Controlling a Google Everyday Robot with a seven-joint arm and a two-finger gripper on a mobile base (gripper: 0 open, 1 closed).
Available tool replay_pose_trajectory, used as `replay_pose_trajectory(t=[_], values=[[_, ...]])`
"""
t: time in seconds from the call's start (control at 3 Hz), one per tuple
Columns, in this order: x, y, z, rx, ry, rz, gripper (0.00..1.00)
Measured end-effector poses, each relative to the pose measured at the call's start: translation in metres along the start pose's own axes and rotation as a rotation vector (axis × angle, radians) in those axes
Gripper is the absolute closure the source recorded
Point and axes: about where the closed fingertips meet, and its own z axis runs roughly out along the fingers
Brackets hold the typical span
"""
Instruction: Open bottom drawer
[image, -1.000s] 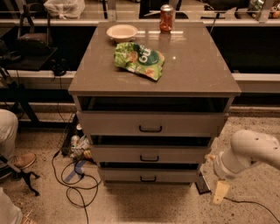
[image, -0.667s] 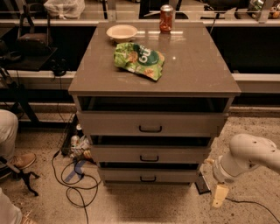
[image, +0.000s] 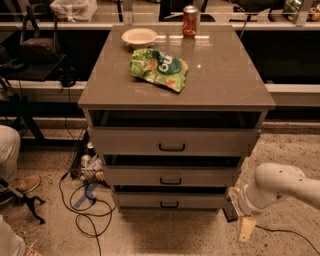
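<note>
The bottom drawer (image: 170, 201) is the narrowest grey-beige front at the foot of the three-drawer cabinet. Its small black bar handle (image: 169, 204) sits at the centre, and the drawer looks closed. My gripper (image: 243, 223) hangs at the end of the white arm (image: 277, 187), low at the cabinet's right front corner. It is to the right of the bottom drawer and apart from the handle, pointing down toward the floor.
The medium drawer (image: 171, 176) and the widest drawer (image: 172, 141) are above. On the cabinet top (image: 220, 80) lie a green chip bag (image: 160, 66), a bowl (image: 139, 36) and a red can (image: 190, 21). Cables (image: 82, 205) and a person's shoe (image: 20, 185) are on the floor to the left.
My arm and gripper have shifted slightly down and to the left, closer to the cabinet's lower right corner. The drawers have not moved.
</note>
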Motion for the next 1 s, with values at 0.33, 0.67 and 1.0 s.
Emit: replay_pose_trajectory(t=[0.33,0.67,1.0], values=[[0.001,-0.006,0.059,0.013,0.016,-0.076,0.00],[-0.008,-0.011,0.128,0.007,-0.030,-0.106,0.00],[-0.008,-0.011,0.128,0.007,-0.030,-0.106,0.00]])
